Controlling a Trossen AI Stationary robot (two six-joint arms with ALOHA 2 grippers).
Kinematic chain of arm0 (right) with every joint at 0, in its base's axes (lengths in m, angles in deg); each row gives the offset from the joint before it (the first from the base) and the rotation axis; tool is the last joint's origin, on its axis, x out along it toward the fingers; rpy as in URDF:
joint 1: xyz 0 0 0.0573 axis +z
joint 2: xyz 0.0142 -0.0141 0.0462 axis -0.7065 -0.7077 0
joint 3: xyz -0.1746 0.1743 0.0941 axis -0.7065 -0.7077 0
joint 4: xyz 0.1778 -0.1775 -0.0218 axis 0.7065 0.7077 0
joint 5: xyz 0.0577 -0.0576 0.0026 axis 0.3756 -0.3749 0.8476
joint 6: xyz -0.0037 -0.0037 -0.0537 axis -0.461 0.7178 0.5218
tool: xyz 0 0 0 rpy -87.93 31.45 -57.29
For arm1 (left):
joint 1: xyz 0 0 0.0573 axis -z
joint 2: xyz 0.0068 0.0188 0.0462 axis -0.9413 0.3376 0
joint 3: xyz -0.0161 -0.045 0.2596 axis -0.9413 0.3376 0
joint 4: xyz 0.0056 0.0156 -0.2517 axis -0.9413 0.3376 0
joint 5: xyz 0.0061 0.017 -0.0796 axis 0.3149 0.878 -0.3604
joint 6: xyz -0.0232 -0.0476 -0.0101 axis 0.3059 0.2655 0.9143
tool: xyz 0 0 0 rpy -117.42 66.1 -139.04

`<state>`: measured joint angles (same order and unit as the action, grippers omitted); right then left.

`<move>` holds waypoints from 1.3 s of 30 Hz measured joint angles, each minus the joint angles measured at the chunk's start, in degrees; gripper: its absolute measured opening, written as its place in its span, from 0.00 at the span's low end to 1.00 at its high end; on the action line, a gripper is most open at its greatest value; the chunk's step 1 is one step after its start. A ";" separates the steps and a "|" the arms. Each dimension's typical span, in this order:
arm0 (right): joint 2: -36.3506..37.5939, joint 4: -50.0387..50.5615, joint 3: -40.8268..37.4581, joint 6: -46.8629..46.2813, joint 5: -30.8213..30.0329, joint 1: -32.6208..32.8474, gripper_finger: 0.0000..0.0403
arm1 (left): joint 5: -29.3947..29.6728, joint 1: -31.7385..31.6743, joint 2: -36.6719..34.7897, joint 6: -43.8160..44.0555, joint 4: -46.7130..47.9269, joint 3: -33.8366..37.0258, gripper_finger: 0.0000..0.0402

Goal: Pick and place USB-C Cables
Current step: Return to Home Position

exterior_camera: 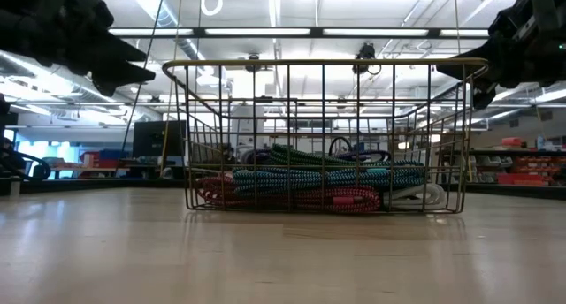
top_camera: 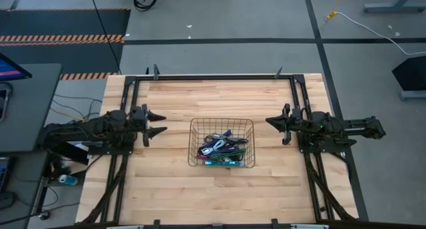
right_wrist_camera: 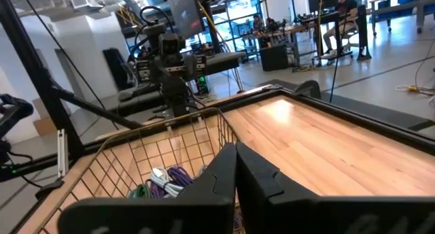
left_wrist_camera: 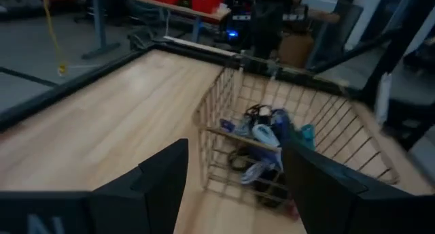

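A pale wooden surface point(top_camera: 213, 196) edged by a dark metal frame point(top_camera: 219, 76) stands on a grey workshop floor. Shelves, desks and ceiling strip lights fill the room beyond, and a person point(right_wrist_camera: 340, 16) sits at a desk far off in the right wrist view.

A gold wire basket point(top_camera: 193, 142) sits upright near the middle of the surface. All the USB-C cables point(top_camera: 223, 149) that can be seen lie piled on its floor, toward the side nearer the front edge. From table height the pile shows teal-and-black braid, red, green, dark loops and a white cord. From above it shows purple, white and teal.

The left gripper point(top_camera: 162, 122) hangs above the surface to the basket's left, its fingers partly open and grasping nothing, pointing at the basket. The cables lie well beyond the fingertips, behind the basket's near wall.

The right gripper point(top_camera: 269, 121) hangs on the opposite side, also raised and aimed at the basket. Its fingers are pressed together with nothing between them. The cables lie apart from them, lower down inside the basket.
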<state>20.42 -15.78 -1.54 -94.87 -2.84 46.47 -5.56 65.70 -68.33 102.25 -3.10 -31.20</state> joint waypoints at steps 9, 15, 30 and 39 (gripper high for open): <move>0.00 0.02 0.02 -1.56 0.00 0.00 0.02 | 4.42 0.10 0.00 -2.18 0.54 0.00 0.60; 0.00 0.07 0.04 -1.97 -0.02 0.00 0.02 | 4.21 0.10 0.02 -1.10 0.93 0.00 0.60; 0.00 0.45 0.09 -1.41 -0.02 0.00 0.01 | -2.49 3.70 0.07 -1.82 12.53 0.00 0.12; 0.00 9.23 3.17 -1.58 1.92 0.82 0.00 | 0.03 6.92 0.07 -3.45 13.32 0.00 0.01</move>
<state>20.42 -6.55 1.64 -96.44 -0.92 47.30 -5.52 72.62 -68.26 98.80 10.22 -31.20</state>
